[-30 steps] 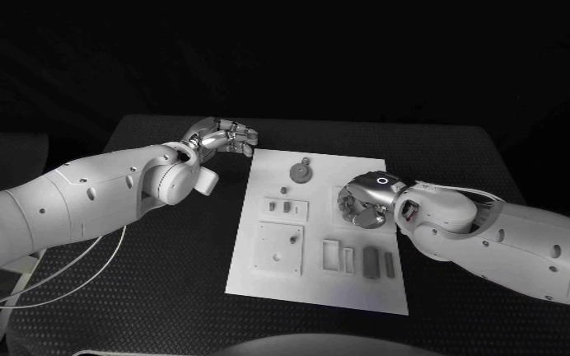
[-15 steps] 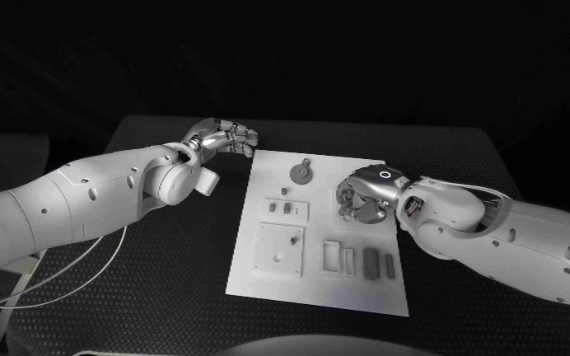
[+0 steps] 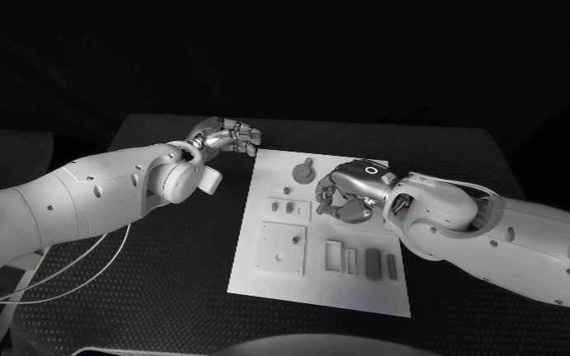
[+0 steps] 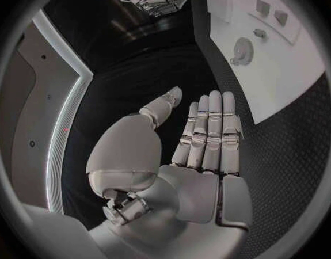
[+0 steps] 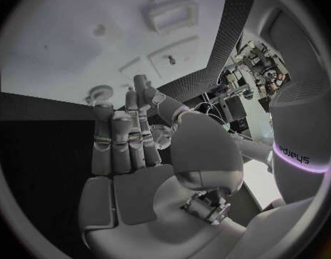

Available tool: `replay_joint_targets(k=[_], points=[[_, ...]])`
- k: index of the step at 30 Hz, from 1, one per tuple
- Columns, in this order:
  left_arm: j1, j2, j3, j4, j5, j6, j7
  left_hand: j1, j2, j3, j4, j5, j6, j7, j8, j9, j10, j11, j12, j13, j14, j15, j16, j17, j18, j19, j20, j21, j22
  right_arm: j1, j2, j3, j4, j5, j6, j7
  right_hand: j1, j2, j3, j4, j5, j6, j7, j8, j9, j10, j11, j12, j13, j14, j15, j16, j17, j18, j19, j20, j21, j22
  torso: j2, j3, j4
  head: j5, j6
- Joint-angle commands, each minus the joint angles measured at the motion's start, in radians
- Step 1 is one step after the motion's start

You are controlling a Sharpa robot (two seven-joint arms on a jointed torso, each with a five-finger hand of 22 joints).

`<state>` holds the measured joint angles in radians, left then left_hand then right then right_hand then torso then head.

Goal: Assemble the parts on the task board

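Note:
The white task board point(image 3: 311, 282) lies in the middle of the black table. On it are a round grey part point(image 3: 304, 173), small grey pieces point(image 3: 282, 205), a square plate point(image 3: 280, 248) and two grey bars point(image 3: 371, 261). My right hand point(image 3: 344, 195) hovers over the board's middle, just right of the small pieces and below the round part. In the right wrist view that hand point(image 5: 136, 172) has its fingers curled and an empty palm. My left hand point(image 3: 226, 137) rests off the board's far left corner; its fingers point(image 4: 208, 138) are straight and hold nothing. The round part point(image 4: 242, 49) lies to the right of it.
Black table point(image 3: 155, 282) surrounds the board on all sides. A white cable point(image 3: 72, 282) loops under my left arm at the table's near left. Two raised slot frames point(image 3: 333, 252) stand beside the grey bars.
My right hand has moved left and farther away across the board, closer to the round part and the small pieces. My left hand has stayed put.

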<state>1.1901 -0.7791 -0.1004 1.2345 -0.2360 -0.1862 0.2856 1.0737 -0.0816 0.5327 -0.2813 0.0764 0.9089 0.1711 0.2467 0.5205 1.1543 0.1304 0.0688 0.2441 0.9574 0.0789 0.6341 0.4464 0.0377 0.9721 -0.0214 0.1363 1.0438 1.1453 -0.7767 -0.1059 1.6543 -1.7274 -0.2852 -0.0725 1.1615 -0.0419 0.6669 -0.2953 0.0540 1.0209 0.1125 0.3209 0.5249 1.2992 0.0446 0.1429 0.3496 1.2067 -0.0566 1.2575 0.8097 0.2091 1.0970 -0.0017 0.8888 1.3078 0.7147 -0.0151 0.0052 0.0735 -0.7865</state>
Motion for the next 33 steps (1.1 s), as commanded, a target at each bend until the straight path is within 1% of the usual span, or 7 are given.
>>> replay_joint_targets(k=[1,8,13,18,22,27,33], points=[[0.001,0.004,0.001,0.001,0.006,0.011,0.011,-0.006,-0.002,-0.007,0.000,0.001,-0.008,0.000,0.006,-0.001,-0.005,0.001,0.002,-0.002,0.004,0.000,-0.004,0.002,0.008,0.008,0.001,-0.004,0.000,-0.013,0.024,-0.002,0.014,0.040,-0.010,0.036,0.025,0.019,0.006,0.003,0.003,0.006,0.001,0.006,0.020,0.004,0.001,0.004,0.001,0.000,-0.008,0.002,-0.001,0.053,0.004,-0.004,0.004,0.004,-0.001,0.0007,-0.0031,0.005,0.000],[0.001,0.009,0.001,0.002,0.007,0.011,0.010,-0.006,-0.002,-0.007,0.000,0.001,-0.008,0.000,0.006,-0.001,-0.005,0.001,0.002,-0.002,0.004,0.000,-0.004,0.002,0.008,0.008,0.001,-0.005,0.000,-0.039,0.076,-0.015,0.015,0.033,-0.009,0.045,0.025,0.020,0.007,0.002,0.003,0.005,0.001,0.006,0.020,0.003,0.001,0.003,0.002,0.000,-0.008,0.001,-0.001,0.053,0.004,-0.004,0.004,0.004,0.000,-0.0004,-0.0002,0.003,0.004],[0.001,0.011,0.001,0.002,0.007,0.011,0.010,-0.006,-0.003,-0.007,0.000,0.001,-0.008,0.000,0.007,-0.001,-0.005,0.001,0.002,-0.002,0.004,0.000,-0.005,0.003,0.008,0.008,0.001,-0.005,0.000,-0.061,0.114,-0.028,-0.006,0.031,0.001,0.047,0.026,0.021,0.008,0.002,0.003,0.004,0.002,0.006,0.020,0.002,0.001,0.003,0.002,0.000,-0.008,0.001,-0.001,0.053,0.004,-0.004,0.004,0.004,0.001,-0.0006,0.0000,0.014,0.003],[0.001,0.011,0.001,0.002,0.008,0.010,0.010,-0.006,-0.003,-0.007,0.000,0.001,-0.008,0.000,0.007,-0.001,-0.005,0.001,0.002,-0.002,0.004,0.000,-0.006,0.004,0.008,0.008,0.001,-0.005,0.000,-0.083,0.139,-0.033,-0.025,0.019,0.008,0.044,0.026,0.021,0.008,0.002,0.003,0.004,0.002,0.005,0.021,0.002,0.001,0.002,0.003,0.000,-0.008,0.001,-0.001,0.053,0.005,-0.005,0.004,0.004,0.001,-0.0001,0.0005,0.018,0.004],[0.001,0.012,0.001,0.002,0.008,0.010,0.010,-0.006,-0.003,-0.007,0.000,0.001,-0.008,0.000,0.007,-0.002,-0.004,0.001,0.002,-0.002,0.004,0.000,-0.006,0.004,0.008,0.008,0.001,-0.006,0.000,-0.098,0.166,-0.042,-0.050,0.005,0.010,0.046,0.026,0.022,0.008,0.002,0.003,0.003,0.002,0.005,0.021,0.001,0.001,0.002,0.003,0.000,-0.008,0.001,-0.001,0.053,0.005,-0.005,0.004,0.004,0.002,0.0010,-0.0007,0.024,0.001],[0.001,0.013,0.001,0.002,0.008,0.011,0.010,-0.006,-0.003,-0.007,0.000,0.001,-0.008,0.000,0.007,-0.002,-0.004,0.001,0.002,-0.002,0.004,0.000,-0.006,0.005,0.008,0.008,0.001,-0.006,0.000,-0.115,0.195,-0.046,-0.081,-0.023,0.009,0.046,0.026,0.022,0.009,0.002,0.003,0.003,0.002,0.005,0.021,0.001,0.001,0.001,0.003,0.000,-0.008,0.001,-0.001,0.053,0.005,-0.005,0.003,0.004,0.001,0.0007,0.0001,0.024,0.001],[0.001,0.012,0.001,0.003,0.008,0.012,0.010,-0.006,-0.003,-0.007,0.000,0.001,-0.008,0.000,0.007,-0.002,-0.004,0.001,0.002,-0.002,0.004,0.000,-0.007,0.006,0.008,0.008,0.001,-0.006,0.000,-0.123,0.211,-0.048,-0.101,-0.046,0.007,0.043,0.027,0.022,0.009,0.001,0.003,0.003,0.002,0.005,0.021,0.001,0.001,0.001,0.004,0.000,-0.008,0.001,0.000,0.053,0.005,-0.005,0.003,0.004,0.001,0.0009,0.0002,0.026,-0.001]])
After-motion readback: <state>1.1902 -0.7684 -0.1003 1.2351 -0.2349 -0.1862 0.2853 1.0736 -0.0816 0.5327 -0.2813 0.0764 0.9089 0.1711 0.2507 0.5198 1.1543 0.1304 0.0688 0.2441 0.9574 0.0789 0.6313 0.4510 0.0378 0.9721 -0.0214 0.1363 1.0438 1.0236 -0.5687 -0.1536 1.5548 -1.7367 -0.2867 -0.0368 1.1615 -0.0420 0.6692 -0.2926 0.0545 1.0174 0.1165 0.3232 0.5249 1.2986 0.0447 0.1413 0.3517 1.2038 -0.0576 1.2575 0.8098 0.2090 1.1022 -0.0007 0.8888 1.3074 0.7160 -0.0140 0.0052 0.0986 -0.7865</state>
